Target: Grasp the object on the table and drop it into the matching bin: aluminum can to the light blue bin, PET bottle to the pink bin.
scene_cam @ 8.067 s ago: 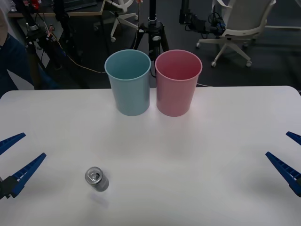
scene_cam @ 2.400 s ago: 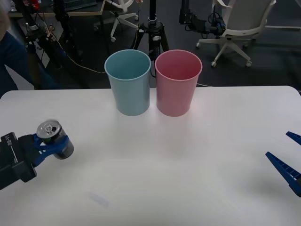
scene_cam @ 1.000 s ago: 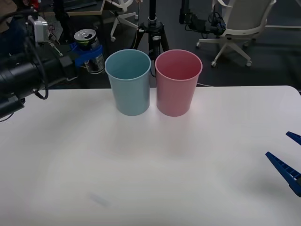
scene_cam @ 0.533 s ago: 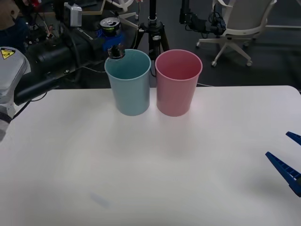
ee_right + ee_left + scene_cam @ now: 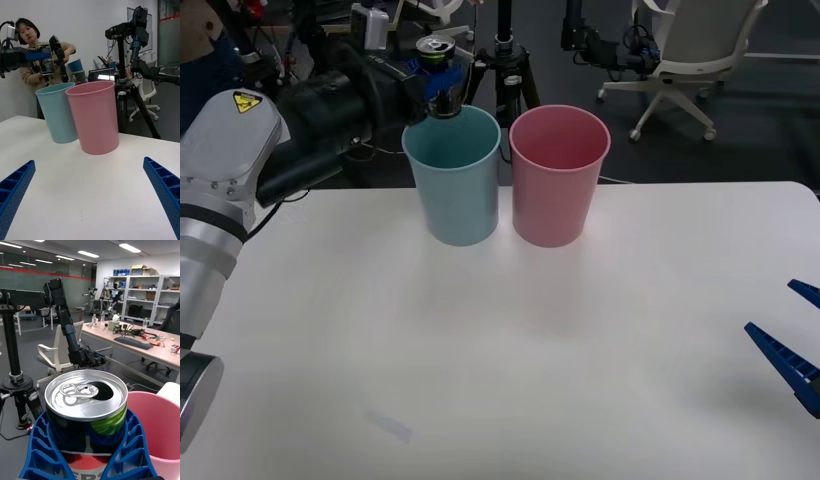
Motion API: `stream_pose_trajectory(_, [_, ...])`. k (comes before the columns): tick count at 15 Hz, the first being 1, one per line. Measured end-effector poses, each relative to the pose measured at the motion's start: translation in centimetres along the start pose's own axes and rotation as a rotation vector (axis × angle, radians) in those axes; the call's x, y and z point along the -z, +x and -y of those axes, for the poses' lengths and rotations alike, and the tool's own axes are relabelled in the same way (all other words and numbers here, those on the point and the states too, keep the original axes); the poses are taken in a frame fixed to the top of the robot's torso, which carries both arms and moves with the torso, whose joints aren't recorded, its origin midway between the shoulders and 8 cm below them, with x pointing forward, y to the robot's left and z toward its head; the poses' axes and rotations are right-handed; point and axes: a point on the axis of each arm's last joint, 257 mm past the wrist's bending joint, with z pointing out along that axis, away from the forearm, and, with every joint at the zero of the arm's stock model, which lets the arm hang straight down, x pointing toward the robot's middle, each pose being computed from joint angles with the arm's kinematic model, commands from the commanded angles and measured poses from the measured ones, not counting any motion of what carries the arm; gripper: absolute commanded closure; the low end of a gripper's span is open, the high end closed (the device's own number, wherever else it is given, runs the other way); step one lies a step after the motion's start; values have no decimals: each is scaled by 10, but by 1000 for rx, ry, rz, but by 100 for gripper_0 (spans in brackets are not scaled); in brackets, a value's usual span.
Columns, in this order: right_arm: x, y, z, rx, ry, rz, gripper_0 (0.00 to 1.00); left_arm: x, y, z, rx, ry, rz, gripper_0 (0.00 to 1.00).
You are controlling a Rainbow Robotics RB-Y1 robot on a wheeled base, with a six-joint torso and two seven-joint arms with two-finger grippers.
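Beyond the table the floor (image 5: 740,150) was dark grey. A white office chair (image 5: 690,60) stood on it, and a black tripod (image 5: 502,70) rose nearby. Long ceiling lights (image 5: 129,247) ran overhead, above a red stripe (image 5: 37,272) along a dark glass wall. Pale metal shelves (image 5: 142,296) held boxes against the white wall, and a long desk (image 5: 146,347) carried a keyboard (image 5: 135,342) and clutter.
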Motion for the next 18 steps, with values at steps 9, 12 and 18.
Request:
stream_pose_trajectory(9, [0, 0, 0, 0, 0, 0, 0, -13, 10, -5, -53, -73, -7, 0])
stream_pose_trajectory(12, [0, 0, 0, 0, 0, 0, 0, -14, 10, -4, -65, -72, -4, 0])
stream_pose_trajectory(18, [0, 0, 0, 0, 0, 0, 0, -14, 6, -2, -61, -64, 14, 0])
